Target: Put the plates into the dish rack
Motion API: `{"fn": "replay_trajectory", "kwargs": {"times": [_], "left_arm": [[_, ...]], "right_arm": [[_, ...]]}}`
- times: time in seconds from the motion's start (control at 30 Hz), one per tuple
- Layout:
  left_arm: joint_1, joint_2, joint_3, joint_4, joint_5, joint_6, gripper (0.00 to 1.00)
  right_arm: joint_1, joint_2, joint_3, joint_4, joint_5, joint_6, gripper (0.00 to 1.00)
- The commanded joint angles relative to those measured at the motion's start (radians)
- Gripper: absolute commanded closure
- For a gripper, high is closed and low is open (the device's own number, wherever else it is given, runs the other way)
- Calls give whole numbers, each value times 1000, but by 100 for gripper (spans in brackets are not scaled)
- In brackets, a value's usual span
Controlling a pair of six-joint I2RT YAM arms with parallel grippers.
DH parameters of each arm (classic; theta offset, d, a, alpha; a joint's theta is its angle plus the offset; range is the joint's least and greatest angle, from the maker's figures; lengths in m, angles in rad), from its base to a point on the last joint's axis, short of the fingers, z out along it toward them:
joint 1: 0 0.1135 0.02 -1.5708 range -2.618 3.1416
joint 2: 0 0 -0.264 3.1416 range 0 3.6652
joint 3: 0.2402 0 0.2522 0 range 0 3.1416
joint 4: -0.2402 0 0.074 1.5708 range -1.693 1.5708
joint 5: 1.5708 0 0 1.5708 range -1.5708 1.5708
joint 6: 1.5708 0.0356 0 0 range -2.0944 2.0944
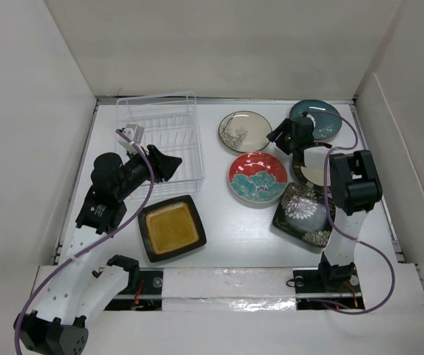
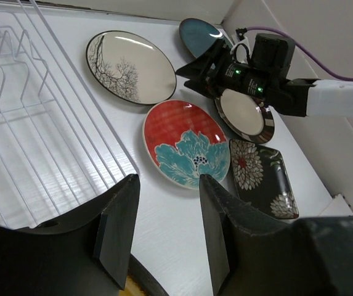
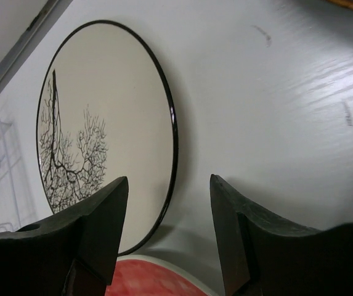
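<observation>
Right hand (image 1: 278, 137) released, empty, low over the tabletop (image 1: 219, 233). Cream plate (image 1: 244, 131) lies flat just beside it at 9 o'clock, near rim facing the fingers. It is round, so no long axis; thin black rim, bare-tree print. Right arm is nearer. Left hand (image 1: 170, 163) released, empty, at the rack (image 1: 160, 111) edge. No plates in the rack yet.
</observation>
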State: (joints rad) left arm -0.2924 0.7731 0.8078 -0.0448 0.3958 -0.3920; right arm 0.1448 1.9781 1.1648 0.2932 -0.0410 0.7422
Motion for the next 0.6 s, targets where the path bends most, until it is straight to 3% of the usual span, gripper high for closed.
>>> {"fn": "replay_trajectory", "kwargs": {"times": [0.0, 0.27, 0.57], "left_arm": [[-4, -5, 24, 28, -3, 18, 59], [-4, -9, 33, 23, -9, 18, 61], [-4, -17, 33, 17, -18, 22, 61]], "right_arm": [[9, 28, 52, 10, -74, 29, 39], [9, 113, 65, 29, -152, 121, 43], [9, 217, 64, 165, -260, 256, 60]]}}
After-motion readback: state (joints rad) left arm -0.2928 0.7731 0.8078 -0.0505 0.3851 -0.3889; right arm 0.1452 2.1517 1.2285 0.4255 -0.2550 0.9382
